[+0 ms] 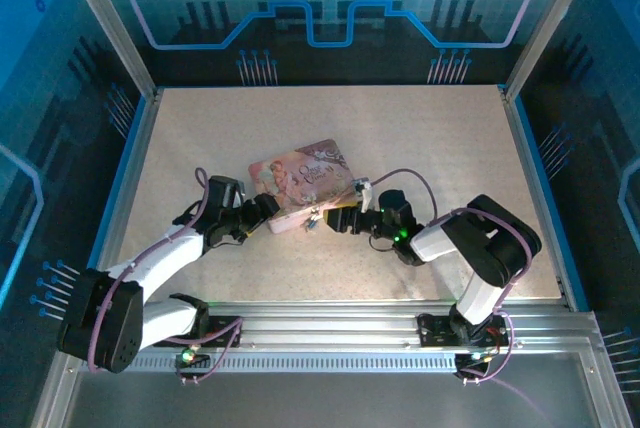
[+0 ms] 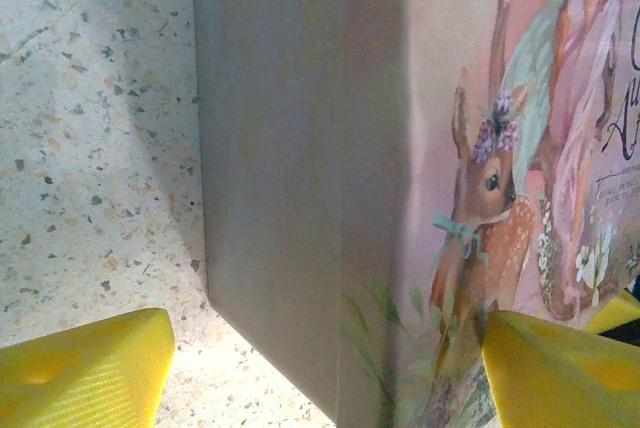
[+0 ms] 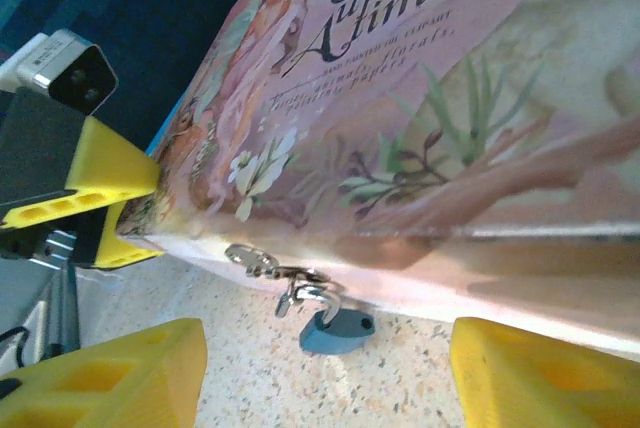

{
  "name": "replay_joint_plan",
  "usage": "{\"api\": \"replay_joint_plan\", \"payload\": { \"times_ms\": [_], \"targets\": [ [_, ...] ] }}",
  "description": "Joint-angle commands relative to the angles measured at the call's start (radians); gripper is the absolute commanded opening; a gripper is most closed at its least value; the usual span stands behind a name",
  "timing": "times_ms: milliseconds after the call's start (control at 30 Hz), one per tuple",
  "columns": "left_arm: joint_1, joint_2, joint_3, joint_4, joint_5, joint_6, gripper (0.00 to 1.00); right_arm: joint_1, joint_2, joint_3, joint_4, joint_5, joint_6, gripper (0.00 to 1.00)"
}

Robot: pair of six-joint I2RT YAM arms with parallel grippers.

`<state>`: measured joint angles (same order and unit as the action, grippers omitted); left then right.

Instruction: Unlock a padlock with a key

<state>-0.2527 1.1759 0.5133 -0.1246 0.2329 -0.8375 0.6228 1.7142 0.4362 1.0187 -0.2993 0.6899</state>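
The small blue padlock (image 3: 337, 331) hangs at the front of the pink tin (image 3: 400, 98), its silvery shackle (image 3: 318, 293) hooked through the tin's hasp. A small ring (image 3: 250, 259) and a thin metal sliver (image 3: 284, 302) hang beside the shackle; I cannot tell whether that sliver is the key. My right gripper (image 3: 330, 388) is open, level with the padlock and just short of it. My left gripper (image 2: 320, 378) is open, its jaws straddling the tin's near left corner (image 2: 340, 278), with a strip of table between the left finger (image 2: 85, 368) and the tin.
The pink tin (image 1: 300, 180) lies mid-table between my left gripper (image 1: 268, 210) and my right gripper (image 1: 335, 218). The left gripper's yellow fingers (image 3: 100, 173) show at the tin's far end in the right wrist view. Speckled table (image 1: 440, 138) spreads around, fenced by blue walls.
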Motion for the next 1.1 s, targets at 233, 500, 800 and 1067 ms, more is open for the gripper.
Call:
{"api": "replay_joint_plan", "payload": {
  "times_ms": [233,500,800,1067],
  "targets": [
    [-0.012,-0.015,-0.032,-0.055,-0.011,-0.009,0.81,0.03,0.184,0.014,0.197,-0.028,0.112,0.51],
    [-0.013,-0.009,-0.03,-0.051,-0.013,-0.01,0.81,0.046,0.249,0.049,0.235,-0.041,0.132,0.42],
    [-0.013,-0.008,-0.027,-0.05,-0.013,-0.013,0.81,0.052,0.3,0.068,0.275,-0.036,0.164,0.36],
    [-0.012,-0.006,-0.022,-0.05,-0.014,-0.014,0.81,0.057,0.335,0.091,0.311,-0.041,0.198,0.33]
  ]
}}
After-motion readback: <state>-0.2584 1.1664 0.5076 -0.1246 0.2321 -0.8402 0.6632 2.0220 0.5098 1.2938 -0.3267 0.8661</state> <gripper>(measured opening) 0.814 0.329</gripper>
